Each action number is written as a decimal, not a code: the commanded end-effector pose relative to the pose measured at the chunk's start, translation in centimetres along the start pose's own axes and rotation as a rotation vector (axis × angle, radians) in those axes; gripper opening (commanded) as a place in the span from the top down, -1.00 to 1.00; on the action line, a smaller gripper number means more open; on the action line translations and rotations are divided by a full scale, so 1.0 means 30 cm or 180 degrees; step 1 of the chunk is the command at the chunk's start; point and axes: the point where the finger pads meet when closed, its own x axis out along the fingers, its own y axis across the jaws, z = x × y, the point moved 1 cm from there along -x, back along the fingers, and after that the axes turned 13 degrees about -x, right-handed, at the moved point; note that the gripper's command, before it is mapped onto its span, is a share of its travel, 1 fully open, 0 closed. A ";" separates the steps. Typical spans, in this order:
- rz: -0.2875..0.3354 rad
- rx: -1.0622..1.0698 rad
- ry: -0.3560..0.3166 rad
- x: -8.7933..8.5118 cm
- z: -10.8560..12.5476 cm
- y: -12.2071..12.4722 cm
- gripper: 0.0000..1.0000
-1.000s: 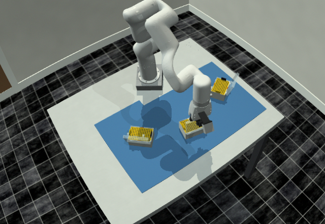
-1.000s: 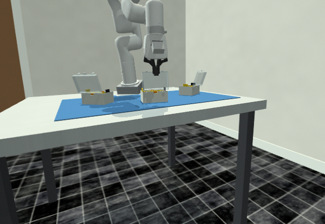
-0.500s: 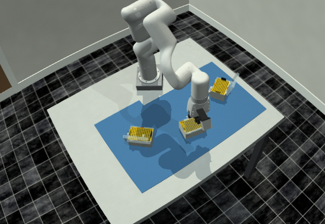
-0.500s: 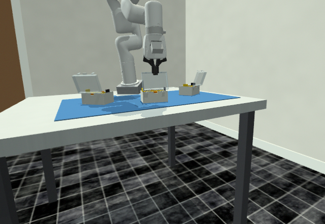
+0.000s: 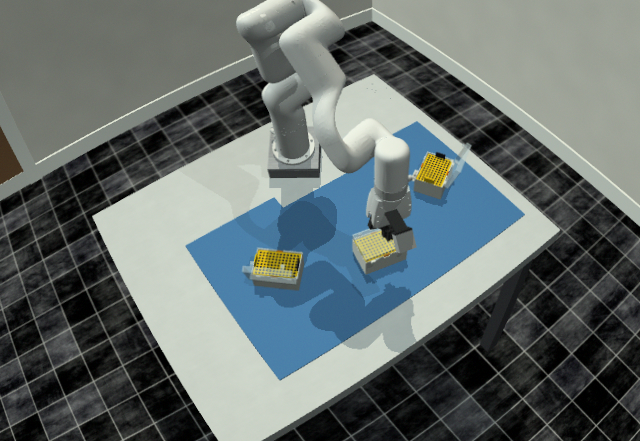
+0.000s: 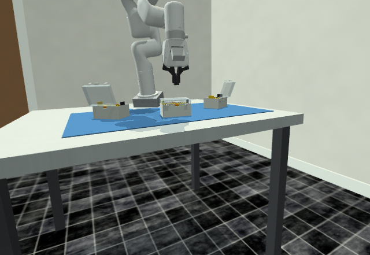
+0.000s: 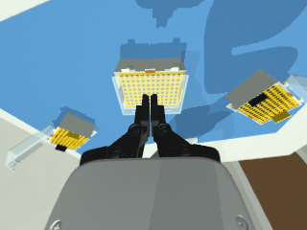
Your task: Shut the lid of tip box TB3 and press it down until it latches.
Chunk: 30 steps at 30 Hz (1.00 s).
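Observation:
Three grey tip boxes with yellow inserts stand on the blue mat. The middle box (image 5: 374,250) has its clear lid lying down flat over the insert; it also shows in the exterior view (image 6: 175,106) and in the wrist view (image 7: 150,91). My gripper (image 6: 176,80) (image 7: 150,103) is shut and empty, pointing straight down, a short way above this lid. The left box (image 5: 277,265) has its lid (image 6: 98,93) standing open. The right box (image 5: 435,172) has its lid (image 6: 227,88) open too. I cannot read the ID stickers.
The arm's base (image 5: 293,159) stands on the white table behind the mat. The table's edge runs close to the mat's near side. A wall stands to the right of the table.

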 end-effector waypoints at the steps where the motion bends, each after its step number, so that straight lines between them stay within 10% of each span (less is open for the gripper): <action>1: -0.0001 0.0001 0.0013 -0.005 -0.004 0.000 1.00; 30: -0.0001 0.0001 0.0013 -0.118 -0.004 0.000 1.00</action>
